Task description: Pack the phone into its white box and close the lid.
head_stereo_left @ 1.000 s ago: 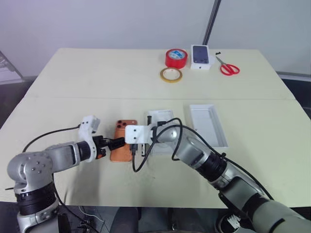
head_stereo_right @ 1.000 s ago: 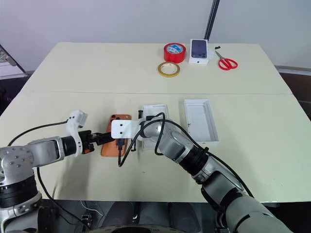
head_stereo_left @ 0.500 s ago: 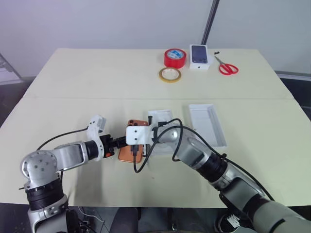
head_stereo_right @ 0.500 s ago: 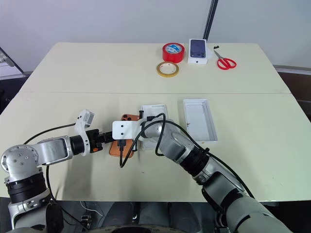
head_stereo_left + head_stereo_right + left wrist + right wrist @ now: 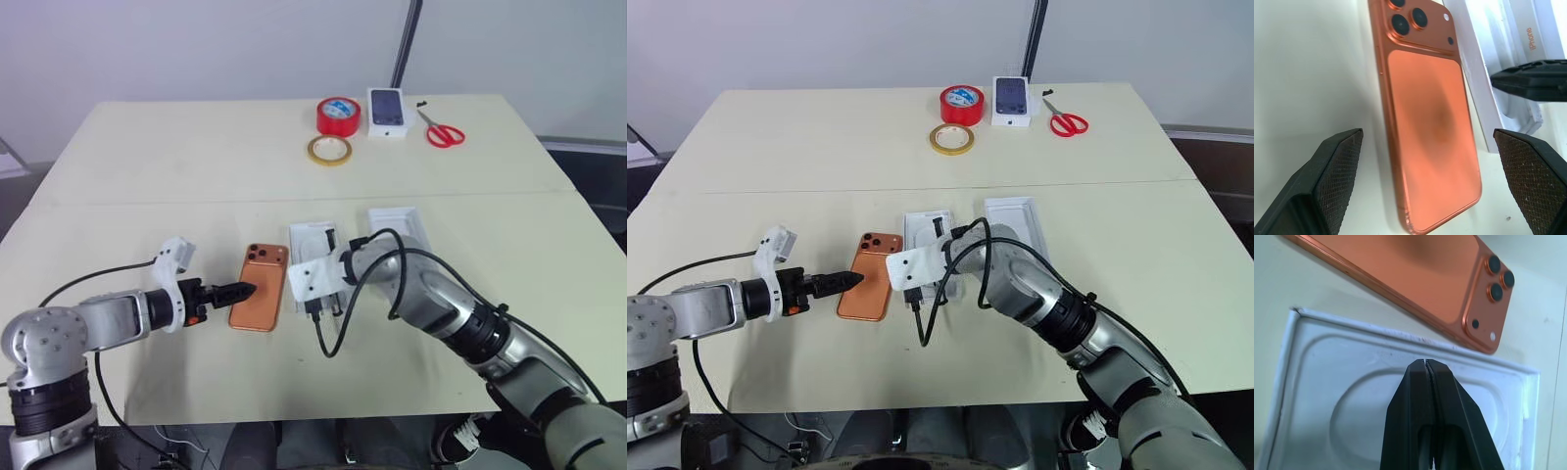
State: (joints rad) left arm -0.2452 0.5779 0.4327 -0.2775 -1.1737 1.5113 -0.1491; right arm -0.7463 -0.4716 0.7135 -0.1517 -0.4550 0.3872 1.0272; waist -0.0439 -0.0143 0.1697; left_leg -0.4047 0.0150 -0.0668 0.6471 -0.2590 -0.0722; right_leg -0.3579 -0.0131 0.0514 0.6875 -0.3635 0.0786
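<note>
The phone [image 5: 260,285] lay flat on the table [image 5: 147,166], its back up and its camera lenses at the far end. My left gripper [image 5: 247,289] was released, its fingers [image 5: 1334,176] spread wide on both sides of the phone's near end, and it grasped nothing. Just beside the phone, on its right, lay a white tray with a moulded insert [image 5: 1400,396]. My right gripper [image 5: 1426,364] was clenched, its two fingers pressed together with nothing between them, and it hovered over this insert. Another white tray [image 5: 400,223] lay just beyond my right arm. At the far edge were red tape [image 5: 338,115], a tape ring [image 5: 329,150], a small box [image 5: 387,99] and scissors [image 5: 441,131].
</note>
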